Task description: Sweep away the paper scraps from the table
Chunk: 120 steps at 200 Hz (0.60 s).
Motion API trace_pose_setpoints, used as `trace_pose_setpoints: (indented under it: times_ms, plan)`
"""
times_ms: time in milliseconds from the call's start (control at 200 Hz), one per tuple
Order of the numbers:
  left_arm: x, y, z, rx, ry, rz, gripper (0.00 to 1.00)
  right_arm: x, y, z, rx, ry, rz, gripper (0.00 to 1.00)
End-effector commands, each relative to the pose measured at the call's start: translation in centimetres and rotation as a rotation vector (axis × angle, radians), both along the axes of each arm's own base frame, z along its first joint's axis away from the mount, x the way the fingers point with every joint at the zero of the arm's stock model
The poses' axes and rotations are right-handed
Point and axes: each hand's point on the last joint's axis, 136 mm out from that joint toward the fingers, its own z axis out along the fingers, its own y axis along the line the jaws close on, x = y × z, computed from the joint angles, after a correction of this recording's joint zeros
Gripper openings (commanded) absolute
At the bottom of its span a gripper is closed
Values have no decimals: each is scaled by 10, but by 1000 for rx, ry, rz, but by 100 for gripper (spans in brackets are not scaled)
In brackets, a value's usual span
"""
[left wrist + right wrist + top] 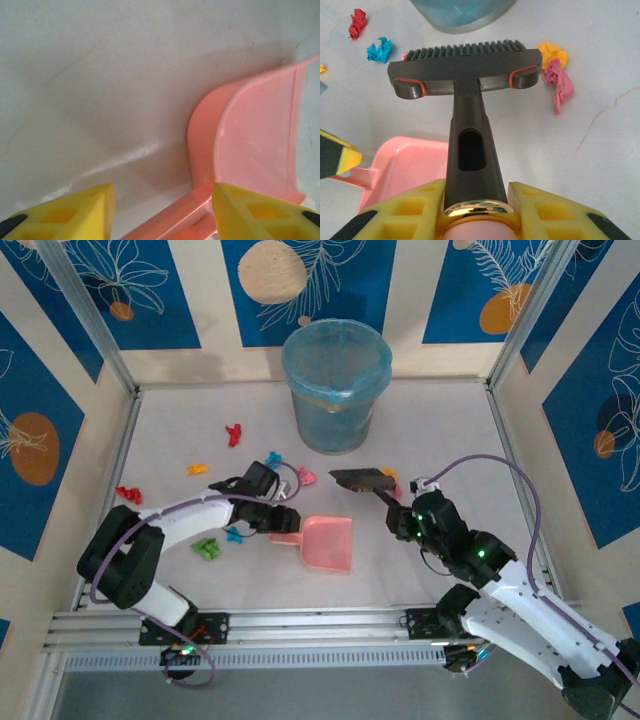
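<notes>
Left gripper (160, 195) stands wide astride the dustpan (260, 135) handle, which is cut off at the frame's bottom. Right gripper (477, 200) clamps the brush (470, 75). Scraps (234, 434) dot the table (440, 440) left and centre, one partly hidden behind the brush.

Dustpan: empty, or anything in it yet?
Empty. The pink dustpan shows a bare scoop in the top and left wrist views; the paper scraps lie on the table.
</notes>
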Motion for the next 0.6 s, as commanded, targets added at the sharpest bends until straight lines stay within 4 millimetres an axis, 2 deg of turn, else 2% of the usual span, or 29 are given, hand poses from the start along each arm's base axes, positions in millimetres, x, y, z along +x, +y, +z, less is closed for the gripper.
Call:
trace_pose_setpoints:
  times_ms: [0,225,595]
  plan:
    - [-8,-8,5,-69,-52,-57,58,-1,14,14,123,17,42,0]
    - [-33,-22,2,-47,-129,-174,64,3,10,12,126,30,23,0]
    - [-71,-39,10,-14,-286,-368,74,12,10,2,140,33,12,0]
